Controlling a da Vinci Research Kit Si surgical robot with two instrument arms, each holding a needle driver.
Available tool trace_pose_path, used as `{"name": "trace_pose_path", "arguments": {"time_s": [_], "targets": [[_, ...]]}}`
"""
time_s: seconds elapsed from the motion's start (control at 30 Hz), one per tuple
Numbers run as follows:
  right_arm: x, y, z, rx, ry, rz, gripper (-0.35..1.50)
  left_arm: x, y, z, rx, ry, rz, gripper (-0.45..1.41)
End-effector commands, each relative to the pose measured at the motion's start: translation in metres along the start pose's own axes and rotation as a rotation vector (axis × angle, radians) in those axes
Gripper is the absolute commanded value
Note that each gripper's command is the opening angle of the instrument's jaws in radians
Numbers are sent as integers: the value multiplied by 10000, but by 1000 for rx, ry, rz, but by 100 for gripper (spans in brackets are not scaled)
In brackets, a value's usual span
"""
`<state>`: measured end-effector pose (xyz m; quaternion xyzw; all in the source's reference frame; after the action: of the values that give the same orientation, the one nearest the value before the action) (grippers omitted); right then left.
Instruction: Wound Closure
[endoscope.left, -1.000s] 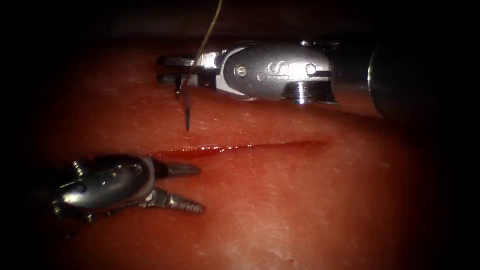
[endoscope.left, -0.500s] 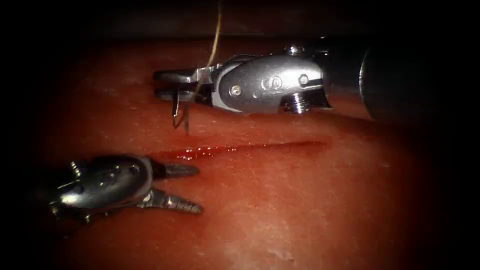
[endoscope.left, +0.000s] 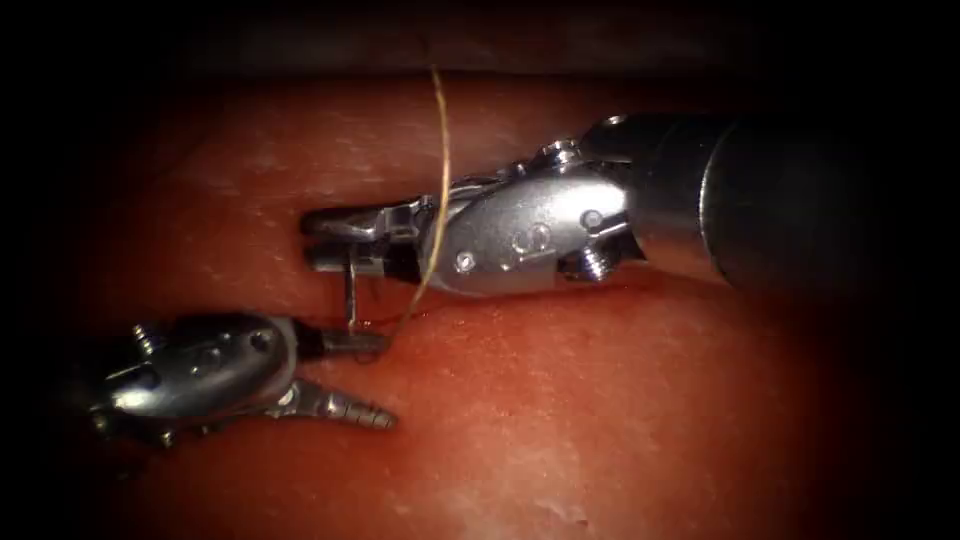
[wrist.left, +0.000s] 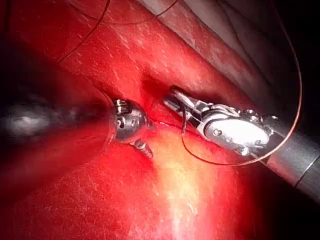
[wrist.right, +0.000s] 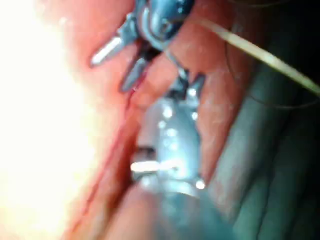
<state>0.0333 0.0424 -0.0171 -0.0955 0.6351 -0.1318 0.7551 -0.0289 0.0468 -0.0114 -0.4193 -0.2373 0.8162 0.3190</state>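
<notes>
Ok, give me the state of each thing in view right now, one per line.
right tool: jaws shut on the needle
needle: hangs from the right tool's jaws, thread end down at the cut
thread: trails up from the needle, slack
left tool: jaws open, holding nothing
cut: open, wet with red fluid

Dim endoscope view ringed by darkness; wrist views strongly lit.
The tissue (endoscope.left: 560, 400) is lit from the front at mid-frame, and the margins are lost in shadow. Highlights are thrown off the metal of the right tool (endoscope.left: 315, 240) and the left tool (endoscope.left: 386, 380). In the right wrist view, a broad stretch of tissue is burnt out by glare.
</notes>
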Motion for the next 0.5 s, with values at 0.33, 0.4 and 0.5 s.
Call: {"name": "trace_pose_path", "arguments": {"time_s": [0.33, 0.4, 0.5], "targets": [[-8, -14, -11, 7, -49, -40, -35, -7, -2, 8, -1, -10, -2, 57], [-10, -18, -13, 11, -54, -44, -35, -7, -2, 8, 0, -12, -1, 57], [-15, -22, -16, 14, -54, -27, -35, -8, -2, 8, 0, -13, -1, 57]]}}
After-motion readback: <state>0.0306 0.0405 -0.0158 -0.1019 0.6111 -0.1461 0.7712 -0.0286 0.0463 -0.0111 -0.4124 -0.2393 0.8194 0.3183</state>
